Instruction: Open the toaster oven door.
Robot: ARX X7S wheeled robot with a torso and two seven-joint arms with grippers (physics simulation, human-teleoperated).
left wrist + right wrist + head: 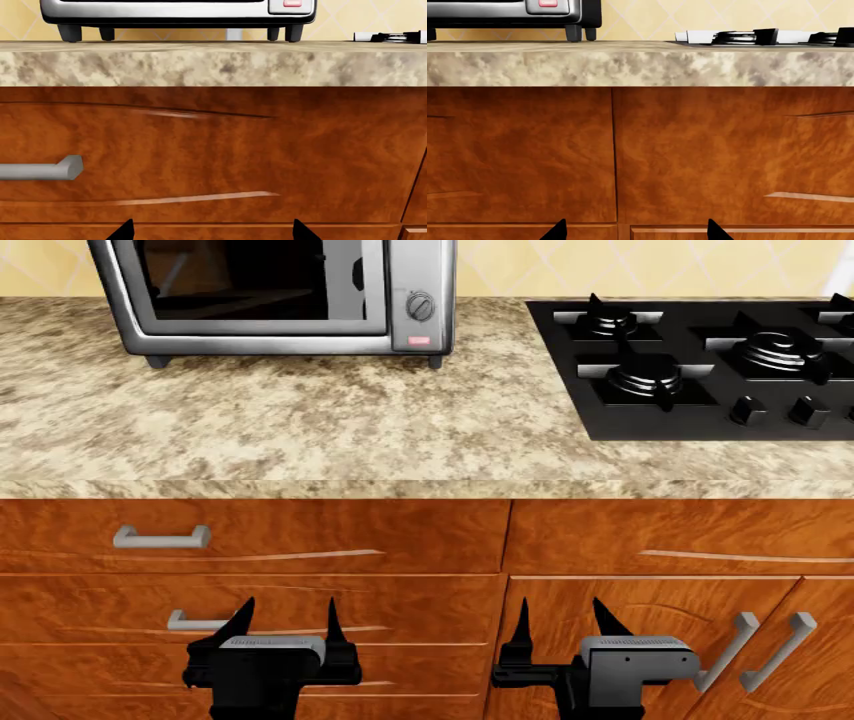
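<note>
The brushed-silver toaster oven [280,295] stands at the back left of the countertop, with a knob and a red button on its right panel. Its door [247,285], with dark glass, is closed; the handle is out of view above the picture's top. Its underside and feet show in the left wrist view [177,15] and right wrist view [507,12]. My left gripper [287,623] is open and empty, low in front of the drawers. My right gripper [558,625] is open and empty, beside it in front of the cabinet door. Both are far below the oven.
A black gas hob [707,360] fills the counter's right part. The speckled stone countertop [334,420] juts out over wooden drawers with silver handles [160,537] and cabinet doors with bar handles [761,650].
</note>
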